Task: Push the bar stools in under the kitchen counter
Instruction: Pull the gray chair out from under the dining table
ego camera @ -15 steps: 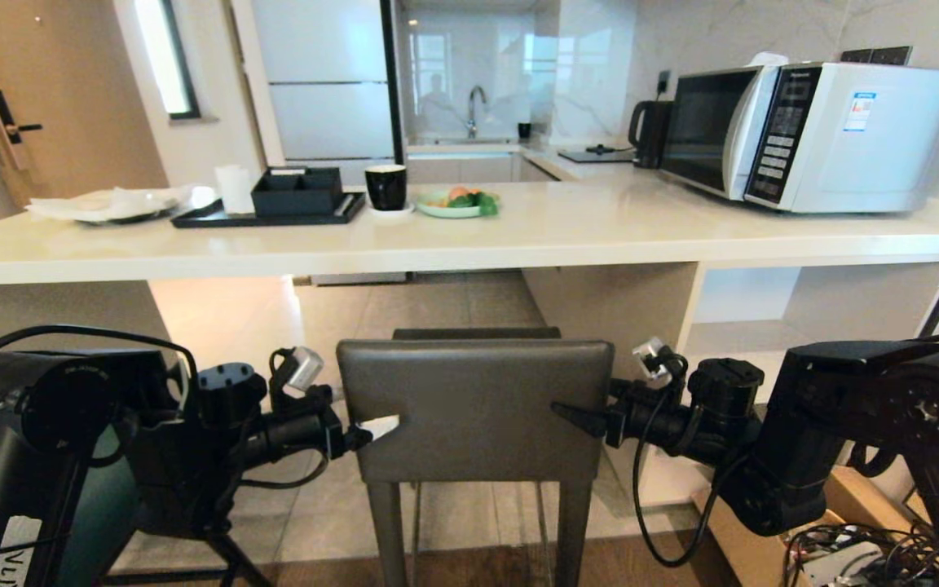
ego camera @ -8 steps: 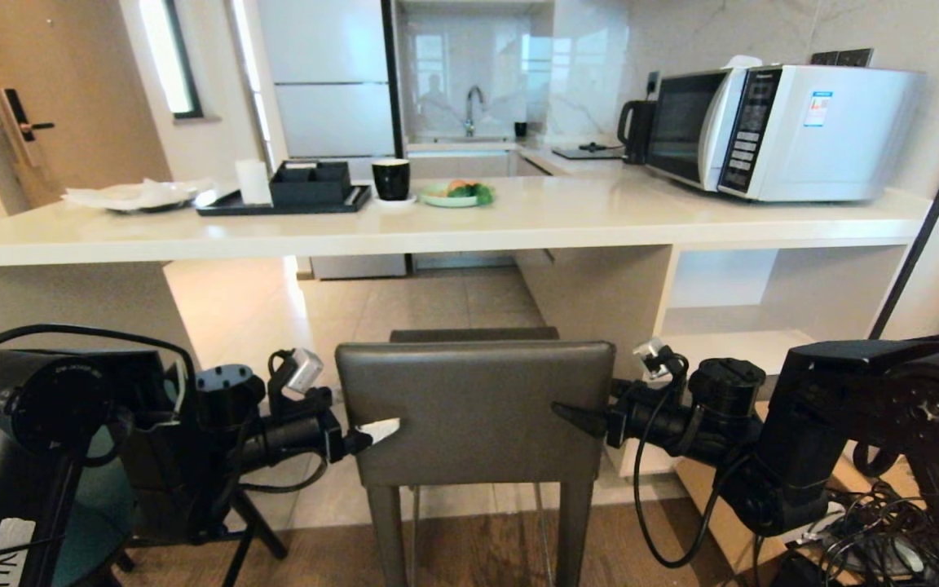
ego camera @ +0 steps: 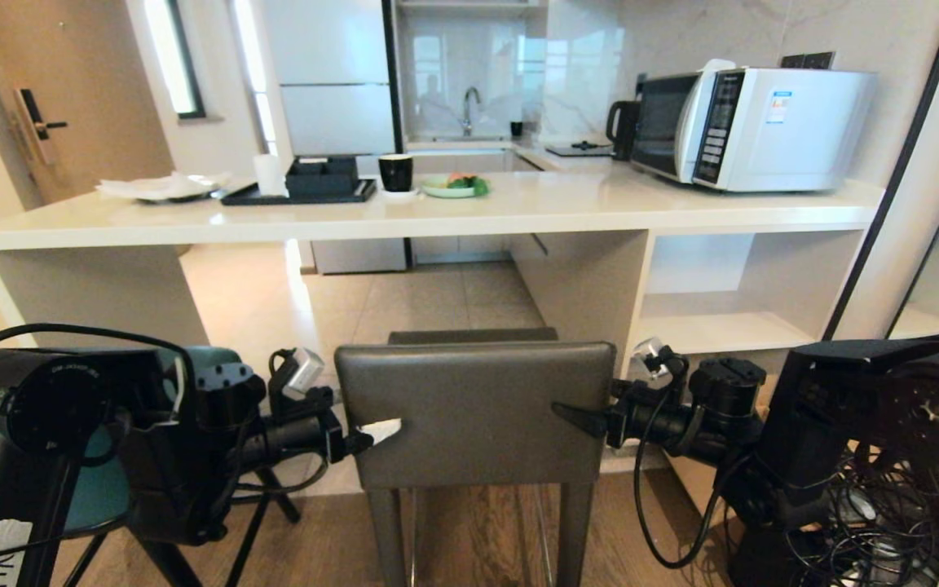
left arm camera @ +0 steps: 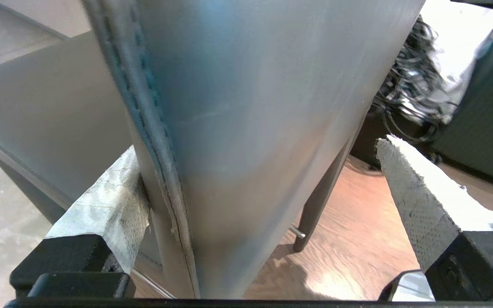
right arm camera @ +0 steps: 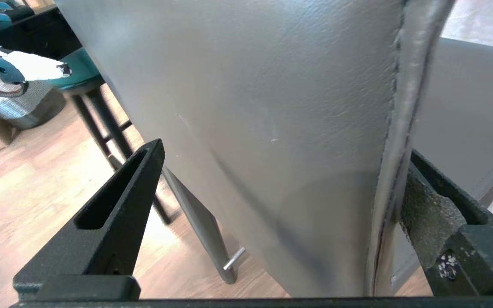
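Observation:
The dark grey bar stool [ego camera: 473, 412] stands in front of me, its square back towards me, short of the kitchen counter [ego camera: 518, 216]. My left gripper [ego camera: 368, 432] is open and straddles the back's left edge. One padded finger [left arm camera: 114, 201] is close behind the back; the other [left arm camera: 409, 179] stands clear in front. My right gripper [ego camera: 575, 417] is open astride the right edge, with one finger [right arm camera: 426, 201] at the front and the other [right arm camera: 118, 205] apart behind. The teal bar stool [ego camera: 107, 489] shows at the left, mostly hidden by my left arm.
On the counter stand a microwave [ego camera: 755, 122], a kettle [ego camera: 620, 126], a black cup [ego camera: 394, 171], a plate of food [ego camera: 453, 186] and a black tray [ego camera: 298, 191]. Open white shelves [ego camera: 722, 302] fill its right end. Cables [ego camera: 869, 522] lie on the floor at the right.
The whole head view has drawn back from the counter, so more of its end panel, shelves and floor shows. The grey stool and both grippers keep the same place in the view.

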Robot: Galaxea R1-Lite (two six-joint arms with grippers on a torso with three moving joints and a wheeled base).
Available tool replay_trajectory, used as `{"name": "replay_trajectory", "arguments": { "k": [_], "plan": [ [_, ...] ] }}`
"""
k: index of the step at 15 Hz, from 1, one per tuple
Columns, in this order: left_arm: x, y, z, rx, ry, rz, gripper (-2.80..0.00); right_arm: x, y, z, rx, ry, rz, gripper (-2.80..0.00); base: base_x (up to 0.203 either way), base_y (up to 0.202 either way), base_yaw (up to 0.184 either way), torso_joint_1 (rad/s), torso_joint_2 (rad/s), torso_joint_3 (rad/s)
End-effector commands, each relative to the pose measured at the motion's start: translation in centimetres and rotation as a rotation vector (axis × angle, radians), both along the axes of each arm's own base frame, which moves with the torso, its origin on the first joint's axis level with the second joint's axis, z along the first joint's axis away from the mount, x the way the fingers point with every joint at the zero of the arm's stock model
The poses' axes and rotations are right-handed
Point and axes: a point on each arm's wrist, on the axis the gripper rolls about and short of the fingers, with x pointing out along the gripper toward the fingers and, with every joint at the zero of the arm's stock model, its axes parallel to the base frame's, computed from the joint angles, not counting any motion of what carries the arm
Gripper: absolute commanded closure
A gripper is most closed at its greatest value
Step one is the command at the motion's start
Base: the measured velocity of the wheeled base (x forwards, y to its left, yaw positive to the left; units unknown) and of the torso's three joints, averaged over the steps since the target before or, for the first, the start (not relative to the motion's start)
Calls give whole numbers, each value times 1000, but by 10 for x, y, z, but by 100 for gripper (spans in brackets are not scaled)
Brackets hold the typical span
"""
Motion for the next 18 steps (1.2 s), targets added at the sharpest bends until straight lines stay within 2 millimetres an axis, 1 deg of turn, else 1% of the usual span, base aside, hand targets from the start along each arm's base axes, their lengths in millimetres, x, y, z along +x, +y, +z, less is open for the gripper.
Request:
{"name": "replay_trajectory", "arguments": {
  "k": [1, 5, 7, 9, 10, 11, 14, 16, 18],
  "plan": [
    [-1, -1, 3, -2, -13, -8, -280, 0, 0, 2, 4, -12, 4, -280, -119, 0, 1, -2, 5, 1],
    [0, -2, 3, -2, -14, -7, -280, -3, -1, 3, 2, -8, 5, -280, 0, 0, 0, 0, 0, 0],
    [-3, -2, 4, -2, -9, -10, -280, -9, 0, 6, -2, 0, 12, -280, 0, 0, 0, 0, 0, 0],
    [-5, -1, 6, -2, -9, -7, -280, -13, -1, 1, -10, 24, 6, -280, 0, 0, 0, 0, 0, 0],
    [-4, 4, 6, -1, -9, 11, -280, -12, -7, 0, -11, 30, -13, -280, 0, 0, 0, 0, 0, 0],
    [-5, 11, 5, 2, -2, 40, -280, -13, -19, 0, -12, 40, -39, -280, 0, 0, 0, 0, 0, 0],
    [-22, 36, 1, 19, 57, 106, -280, -12, -54, 6, -6, 45, -111, -280, 0, 0, 0, 0, 0, 0],
    [-33, 52, 5, 23, 72, 147, -280, -17, -75, 11, 0, 52, -140, -280, 0, 0, 0, 0, 0, 0],
    [-45, 61, 14, 23, 79, 176, -280, -26, -86, 15, 1, 66, -145, -280, 0, 0, 0, 0, 0, 0]
  ]
}}
